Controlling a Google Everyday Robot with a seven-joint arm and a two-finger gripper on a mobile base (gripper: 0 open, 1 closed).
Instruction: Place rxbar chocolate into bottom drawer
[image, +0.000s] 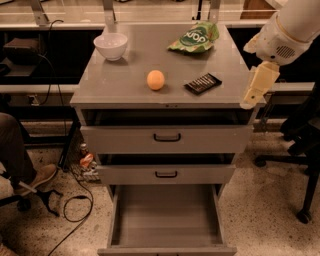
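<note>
Closest to the camera, the bottom drawer (167, 220) is pulled way out, plain grey floor and side walls in full view. Left of it on the speckled floor there's a loop of black cable (75, 210) and somebody's brown shoe (37, 177). Over on the right is the wheeled foot of an office chair (302, 215).

Going up the cabinet, the middle drawer (166, 174) sticks out a little, and the top drawer (166, 137) is cracked open too. Both have black handles.

On the grey cabinet top (115, 87), the orange ball (155, 80) sits near the front edge, roughly center. The rxbar chocolate (203, 83) lies flat just to the right of it, apart from the ball and turned at an angle, dark wrapper with the pale stripes facing up. So the bar is on top of the cabinet, not in any drawer.

The gripper (250, 100) hangs at the right-hand edge of the cabinet top, near the bar but not touching it, pointing down and tilted a bit. Honestly can't tell from this angle if it's open or closed, and nothing shows in its grip. The white arm (285, 35) runs up and off the top right corner.

Farther back there's a white bowl (110, 46) on the left and a green crinkly chip bag (195, 37) toward the right.
</note>
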